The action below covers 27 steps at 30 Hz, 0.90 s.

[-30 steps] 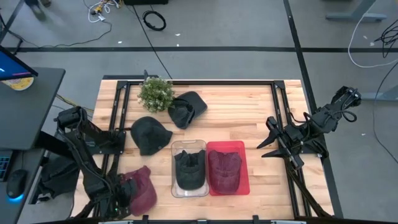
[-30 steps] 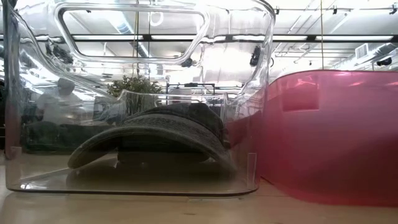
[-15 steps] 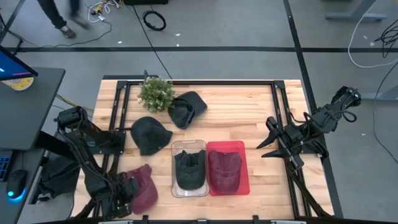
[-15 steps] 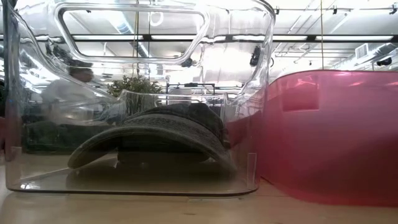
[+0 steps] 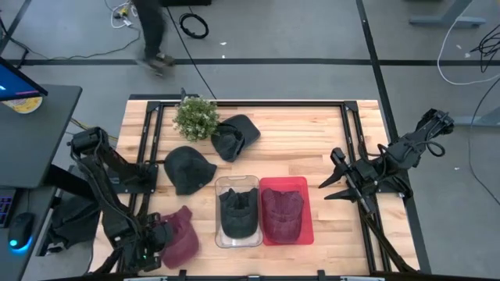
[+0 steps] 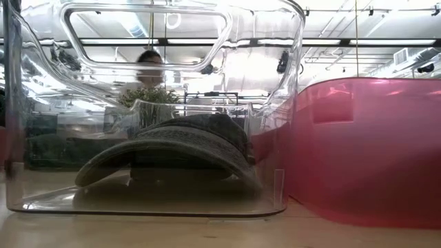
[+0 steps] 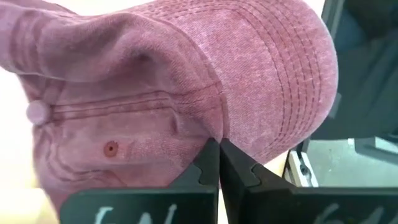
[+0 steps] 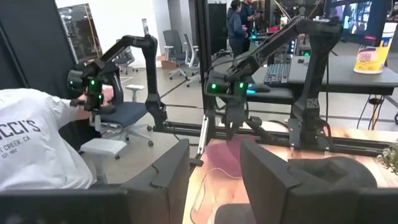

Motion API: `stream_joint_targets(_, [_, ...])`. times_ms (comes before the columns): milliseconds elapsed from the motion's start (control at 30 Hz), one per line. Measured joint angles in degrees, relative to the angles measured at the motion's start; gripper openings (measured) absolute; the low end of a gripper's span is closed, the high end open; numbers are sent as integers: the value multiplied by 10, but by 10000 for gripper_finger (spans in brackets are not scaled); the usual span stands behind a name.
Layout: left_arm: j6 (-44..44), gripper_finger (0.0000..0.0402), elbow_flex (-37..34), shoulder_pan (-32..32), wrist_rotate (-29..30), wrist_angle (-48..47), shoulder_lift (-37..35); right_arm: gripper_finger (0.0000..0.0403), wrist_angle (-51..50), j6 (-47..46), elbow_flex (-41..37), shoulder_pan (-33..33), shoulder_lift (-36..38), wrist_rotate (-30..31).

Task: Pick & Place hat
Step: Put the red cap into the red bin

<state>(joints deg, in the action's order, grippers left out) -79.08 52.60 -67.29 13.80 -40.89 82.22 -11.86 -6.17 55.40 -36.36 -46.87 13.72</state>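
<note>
Wooden worktop (image 5: 312, 140) seen from above, with both arms at its sides.

Left gripper (image 5: 158, 236) at the near left corner, fingers (image 7: 208, 163) pressed together on a fold of the maroon cap (image 5: 180, 236); cap partly on the worktop's near left edge, bunched against the claw.

Right gripper (image 5: 330, 173) by the right edge, clear of the boards, fingers (image 8: 171, 168) partly open, gripping nothing.

Clear bin (image 5: 237, 239) at the near edge, holding a dark cap (image 5: 238, 212); red bin (image 5: 306, 226) touching its right side, holding a second maroon cap (image 5: 282, 212).

Black cap (image 5: 188, 168) left of centre; another dark cap (image 5: 234, 136) beside the small plant (image 5: 195, 117) at the far left.

Person (image 5: 152, 31) on the floor beyond the far edge.
</note>
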Motion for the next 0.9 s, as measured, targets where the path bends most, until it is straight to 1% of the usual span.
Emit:
stream_joint_targets(167, [21,1,5,13,0,-42,-37,144,-2,10,0,0,-29,0])
stream_joint_targets(233, [40,1,32,22,6,-74,-43,144,-2,15,0,0,-46,0])
stream_joint_targets(367, [112,1,119,39,33,-165,-43,144,2,50,0,7,-82,0])
stream_joint_targets(533, [205,1,236,64,96,-278,-43,144,35,113,0,15,-124,0])
stream_joint_targets(633, [298,1,288,84,134,-326,-43,144,71,161,0,17,-150,0])
stream_joint_targets(767, [429,1,323,116,218,-338,-43,144,121,208,0,17,-185,0])
stream_joint_targets(833, [474,1,329,137,257,-326,-43,144,148,227,0,17,-198,0])
stream_joint_targets(900, [504,1,329,166,284,-318,-42,144,167,244,0,17,-208,5])
